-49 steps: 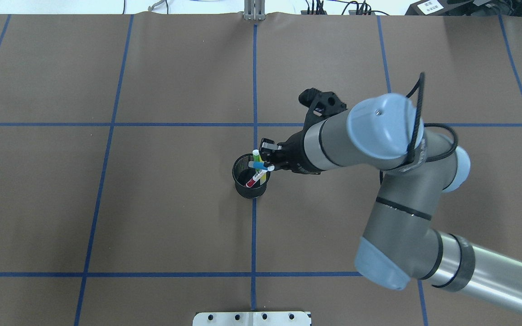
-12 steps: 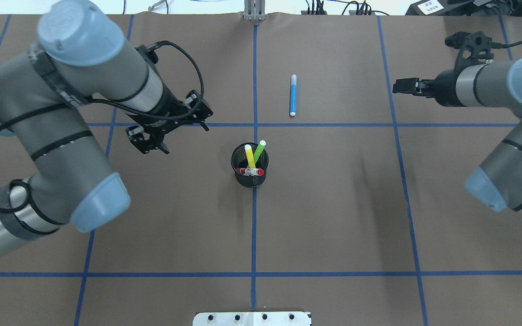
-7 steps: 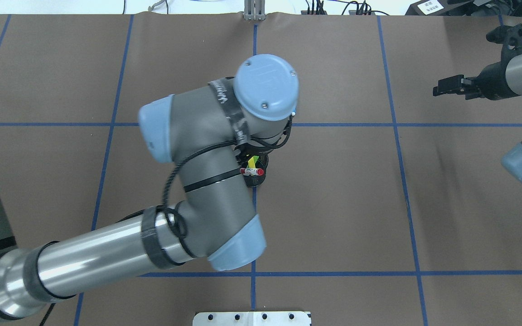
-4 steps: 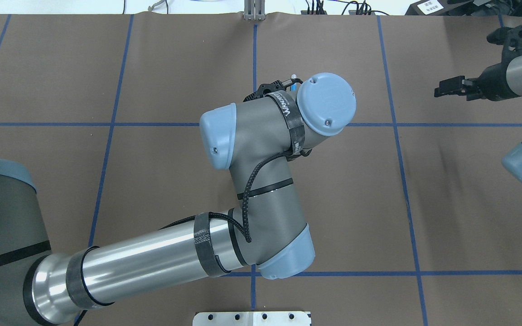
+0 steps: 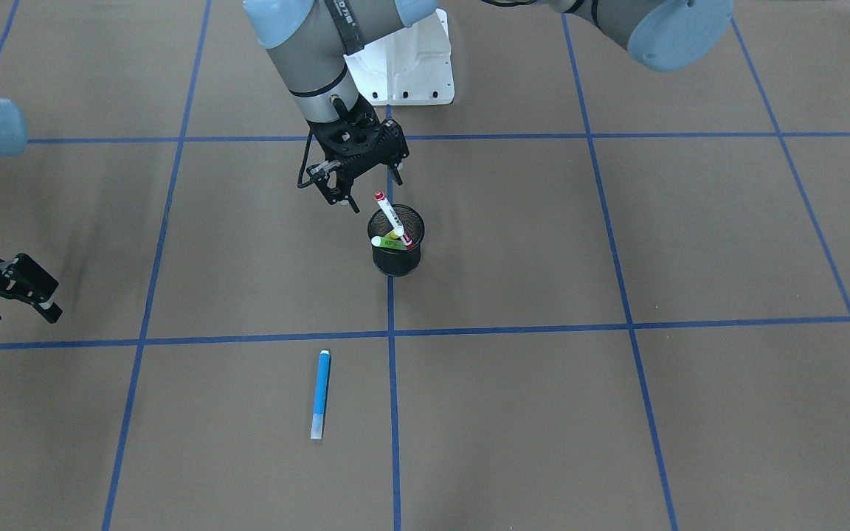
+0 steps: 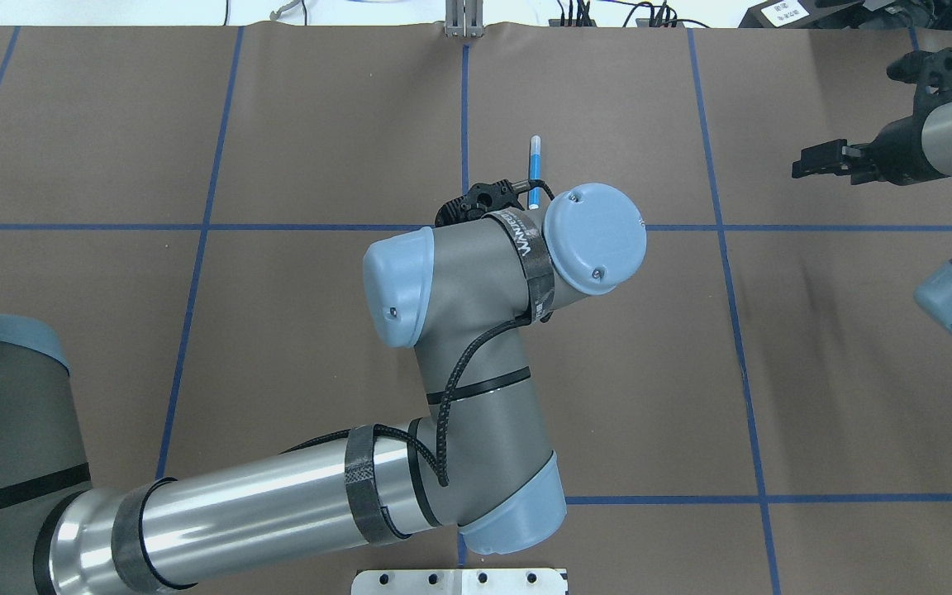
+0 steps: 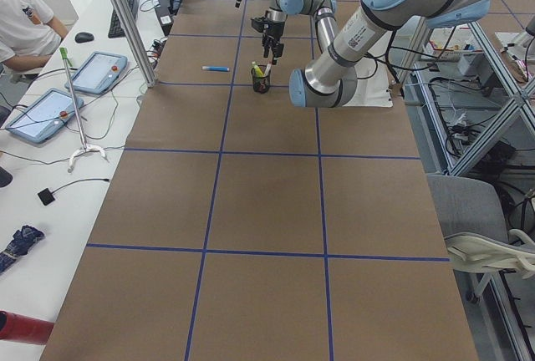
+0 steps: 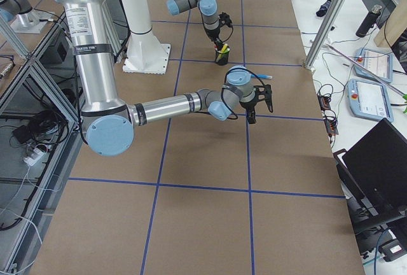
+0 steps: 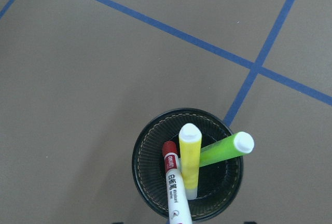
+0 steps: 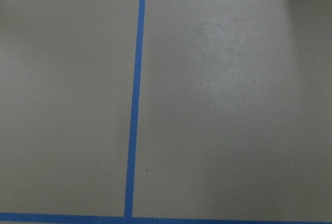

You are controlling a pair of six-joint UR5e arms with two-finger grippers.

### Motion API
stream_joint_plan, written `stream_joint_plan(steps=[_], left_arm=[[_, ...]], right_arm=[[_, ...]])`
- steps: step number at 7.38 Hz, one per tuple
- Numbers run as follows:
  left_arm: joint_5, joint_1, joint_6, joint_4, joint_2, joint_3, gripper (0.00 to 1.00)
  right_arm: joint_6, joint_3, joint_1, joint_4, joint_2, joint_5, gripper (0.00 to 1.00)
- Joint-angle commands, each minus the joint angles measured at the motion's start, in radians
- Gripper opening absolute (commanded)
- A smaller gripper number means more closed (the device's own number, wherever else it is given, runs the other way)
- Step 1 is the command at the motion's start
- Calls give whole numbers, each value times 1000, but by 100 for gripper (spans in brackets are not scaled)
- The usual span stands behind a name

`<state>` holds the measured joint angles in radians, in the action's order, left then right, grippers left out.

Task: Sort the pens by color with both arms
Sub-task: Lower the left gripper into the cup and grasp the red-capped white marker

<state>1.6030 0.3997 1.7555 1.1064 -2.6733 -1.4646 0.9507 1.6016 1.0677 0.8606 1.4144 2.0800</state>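
Observation:
A black mesh cup [image 5: 395, 259] stands at the table's centre, with the white red-capped pen [image 5: 392, 219], the yellow pen [image 9: 189, 164] and the green pen [image 9: 223, 149] in it. The blue pen [image 5: 319, 394] lies flat on the far side, and also shows in the overhead view [image 6: 535, 161]. My left gripper [image 5: 372, 190] hovers open just above the cup's near rim, by the red pen's top end. My right gripper [image 5: 15, 313] is open and empty, far off at the table's right side [image 6: 806, 161]. In the overhead view the left arm hides the cup.
The white pedestal base [image 5: 410, 66] stands behind the cup on the robot's side. Blue tape lines [image 5: 389, 332] divide the brown table into squares. An operators' desk with tablets [image 7: 100, 73] runs along the far edge, behind an aluminium post [image 7: 125, 18].
The left arm swung in from the left over the cup, then drew its wrist back a little, uncovering the blue pen. The right arm has moved away to the far right.

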Motion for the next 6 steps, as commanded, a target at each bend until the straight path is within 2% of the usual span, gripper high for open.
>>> stream_joint_plan(steps=[1,3,4,6], left_arm=[[-2,-5,-1,4,12,-3,79],[-2,-5,-7,4,13,-2,73],[-2,-5,-7,4,13,0,61],[0,-5,-7,10,26,-2,54]], right_arm=[[0,0,0,0,0,0,99],[0,3,1,-2,0,2,99],[0,6,1,-2,0,2,99],[0,11,3,-2,1,2,99]])
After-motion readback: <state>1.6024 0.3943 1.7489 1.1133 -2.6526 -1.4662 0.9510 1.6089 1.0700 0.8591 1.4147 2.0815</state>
